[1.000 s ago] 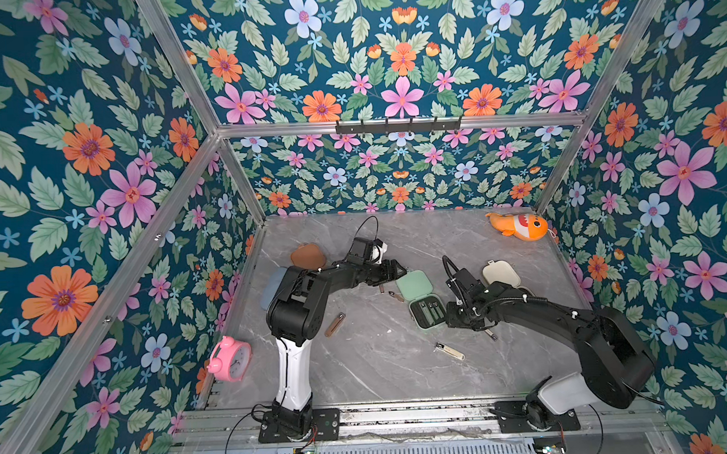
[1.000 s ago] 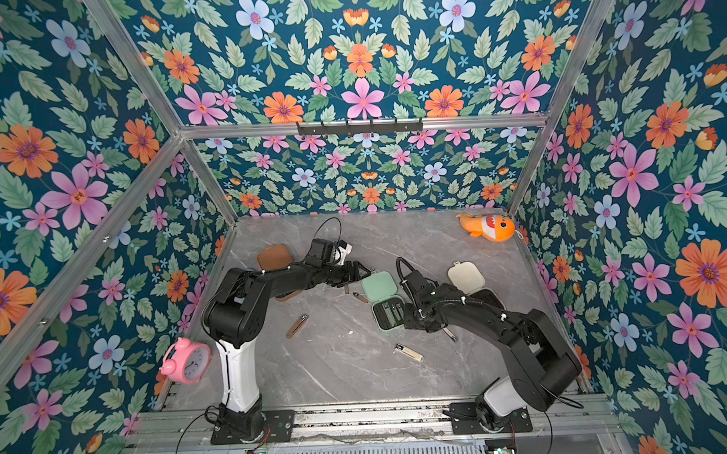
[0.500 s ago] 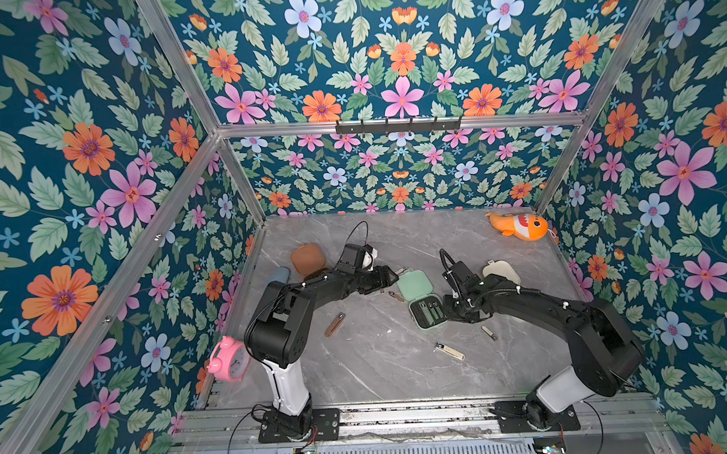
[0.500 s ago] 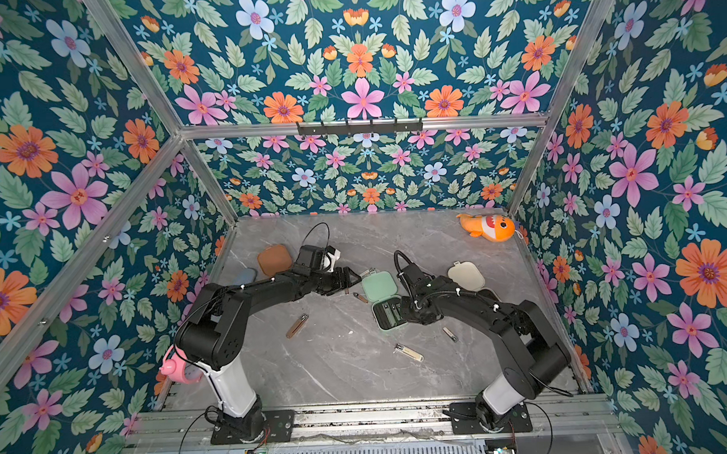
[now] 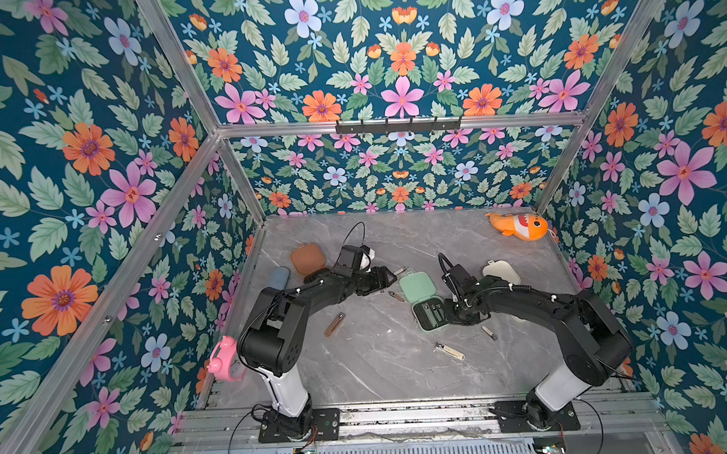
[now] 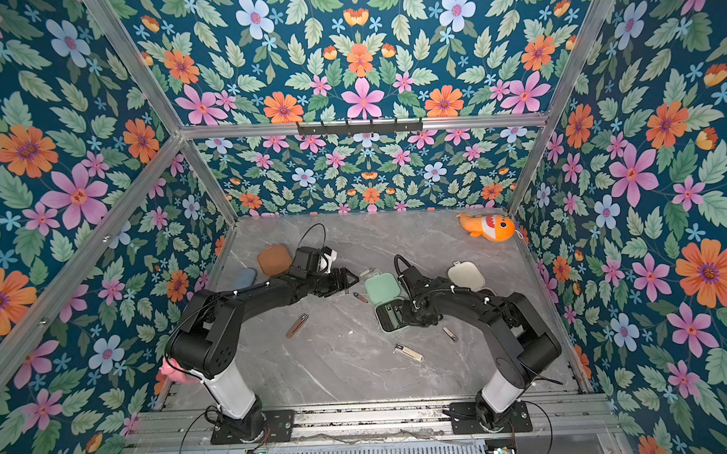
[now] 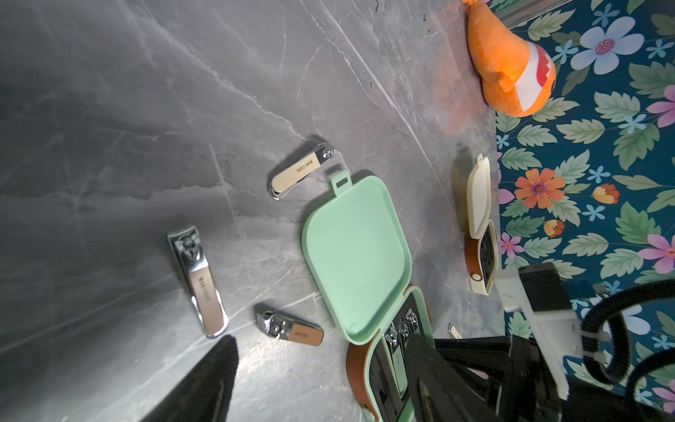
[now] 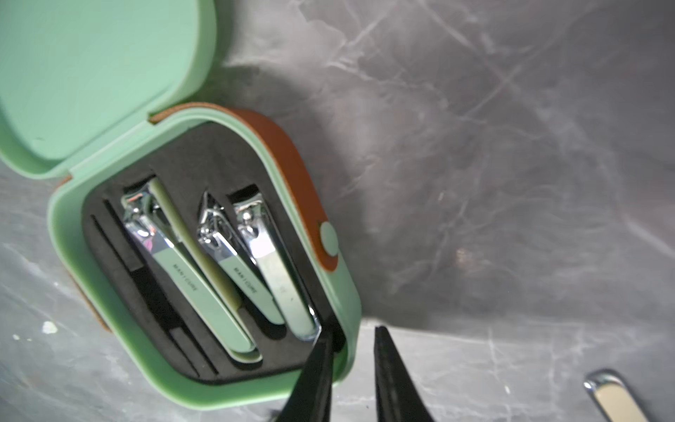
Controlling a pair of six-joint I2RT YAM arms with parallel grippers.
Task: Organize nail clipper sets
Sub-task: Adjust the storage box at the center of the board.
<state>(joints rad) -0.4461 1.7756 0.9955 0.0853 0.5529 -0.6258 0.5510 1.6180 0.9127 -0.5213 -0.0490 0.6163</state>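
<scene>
right gripper [image 8: 351,334] has squeezed narrower | fingers astride mint case [image 8: 64,237] wall at tray's 3 o'clock | pinching yet? can't tell | left gripper [image 5: 388,278] spread

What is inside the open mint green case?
Three green-handled clippers and an olive tool in its black tray; narrow slots look empty. A finger of the right gripper covers one corner.
</scene>
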